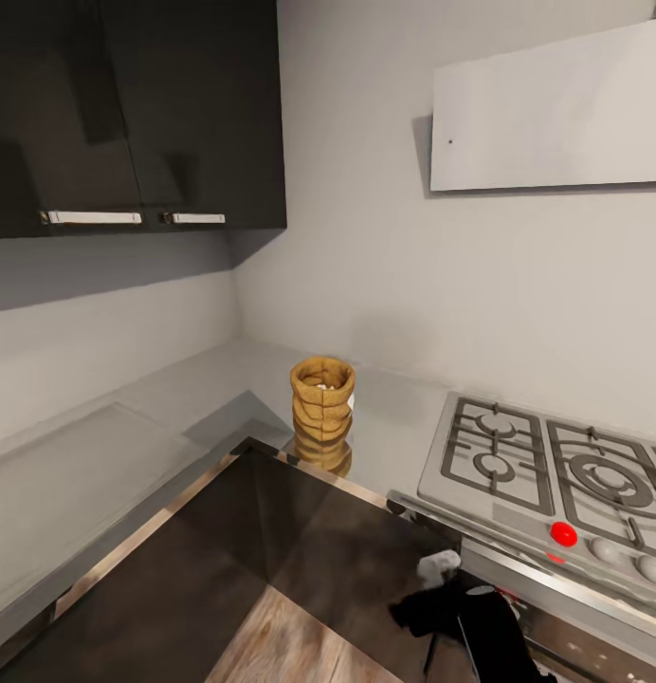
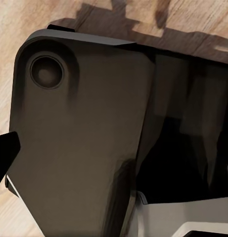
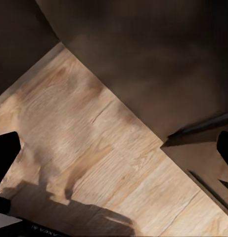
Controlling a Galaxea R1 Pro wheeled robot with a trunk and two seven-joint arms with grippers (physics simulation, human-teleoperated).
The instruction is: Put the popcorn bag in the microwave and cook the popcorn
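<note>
Popcorn bag (image 1: 322, 396) upright on the grey table (image 1: 100, 465) in the corner, pale popcorn (image 1: 324, 385) inside, well left of the gas hob (image 1: 555, 474). Hands' state: cannot tell.

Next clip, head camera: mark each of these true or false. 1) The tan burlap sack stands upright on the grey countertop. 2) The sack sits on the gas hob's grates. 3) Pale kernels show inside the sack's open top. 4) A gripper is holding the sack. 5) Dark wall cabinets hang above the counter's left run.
1) True: the tan burlap popcorn bag stands upright on the glossy grey countertop, in the corner.
2) False: it stands on the counter, left of the steel gas hob and apart from it.
3) True: whitish popcorn shows in its mouth.
4) False: nothing touches the sack.
5) True: the dark wall cabinets hang there.
</note>
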